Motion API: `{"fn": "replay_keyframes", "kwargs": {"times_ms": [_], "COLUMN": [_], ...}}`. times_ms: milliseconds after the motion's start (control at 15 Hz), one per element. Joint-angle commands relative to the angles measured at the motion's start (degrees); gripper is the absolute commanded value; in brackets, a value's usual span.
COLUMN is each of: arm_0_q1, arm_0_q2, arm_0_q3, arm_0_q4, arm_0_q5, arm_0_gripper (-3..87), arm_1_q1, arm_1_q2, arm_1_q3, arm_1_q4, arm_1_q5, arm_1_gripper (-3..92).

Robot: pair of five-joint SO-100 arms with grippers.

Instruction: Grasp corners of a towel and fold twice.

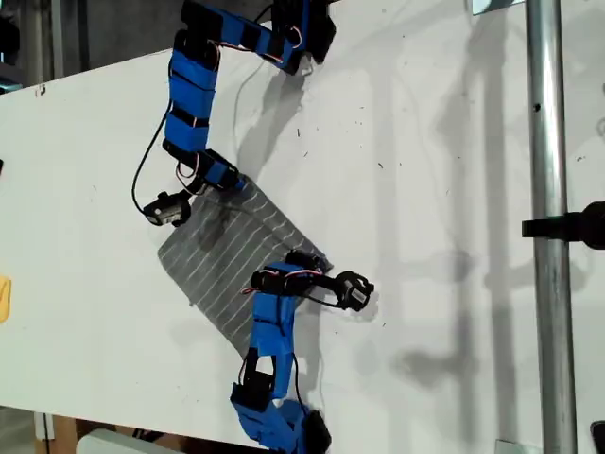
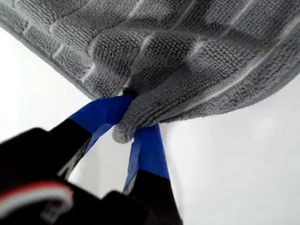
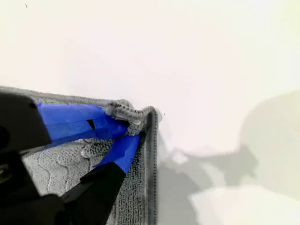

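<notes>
Between the blue-taped fingers of my first gripper sits one corner of the towel. The jaws are drawn in tight on the cloth. The fabric bunches into a small rounded nub that pokes out on the near side of the fingertips. Beyond the tips, the grey striped cloth fans out wide and away from the gripper. In the exterior view this gripper holds the right-hand corner of the towel from over the cloth.

My second gripper is likewise closed on cloth, pinching another corner. That corner is crumpled and lifted into a small ridge just ahead of the fingertips. Here the towel lies behind and beneath the fingers, and only bare white table lies past the tips. In the exterior view this arm comes in from outside the towel's edge, so its gripper holds the top corner of the cloth from there.

The two held corners are neighbours along one edge of the towel. The towel spreads flat on the table between the two grippers. Its remaining area trails back under the first arm.
</notes>
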Motion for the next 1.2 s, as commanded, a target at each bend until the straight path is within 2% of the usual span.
{"fn": "replay_keyframes", "kwargs": {"times_ms": [0, 133, 200, 267, 333, 400, 467, 533, 733, 1133], "arm_0_q1": [1.14, 1.67, 1.85, 2.11, 2.37, 2.11, 1.85, 1.76, 0.70, 0.44], "arm_0_q2": [0.79, 1.67, 3.69, 7.21, 11.43, 14.24, 15.73, 16.79, 17.23, 0.62], "arm_0_q3": [0.70, 0.79, 0.70, 0.35, 0.44, 0.44, 0.26, -0.62, -0.26, -1.05], "arm_0_q4": [3.16, 3.78, 4.39, 7.73, 11.60, 13.71, 14.06, 14.06, 13.97, 6.77], "arm_0_q5": [-2.55, -3.52, -1.58, -0.97, -3.25, -3.43, -2.55, -1.49, -0.26, -1.32], "arm_0_gripper": [-2.9, -2.9, -2.8, 3.4, 18.3, 28.7, 37.2, 40.0, 41.4, 33.4], "arm_1_q1": [0.44, 0.44, 0.44, 0.44, 0.44, 0.35, 0.35, 0.35, 0.35, 0.18], "arm_1_q2": [4.92, 5.10, 5.10, 5.10, 5.19, 5.27, 5.36, 5.36, 5.80, 6.86], "arm_1_q3": [0.00, 0.70, 0.88, 0.97, 1.14, 1.32, 1.41, 1.41, 1.85, 2.29], "arm_1_q4": [1.14, 0.97, 0.88, 0.88, 0.88, 0.79, 0.70, 0.53, 0.44, 0.26], "arm_1_q5": [0.44, 0.44, 0.44, 0.44, 0.44, 0.44, 0.44, 0.44, 0.53, 0.62], "arm_1_gripper": [-0.2, -0.2, -0.2, -0.2, -0.2, -0.2, -0.2, -0.2, -0.2, -0.2]}}
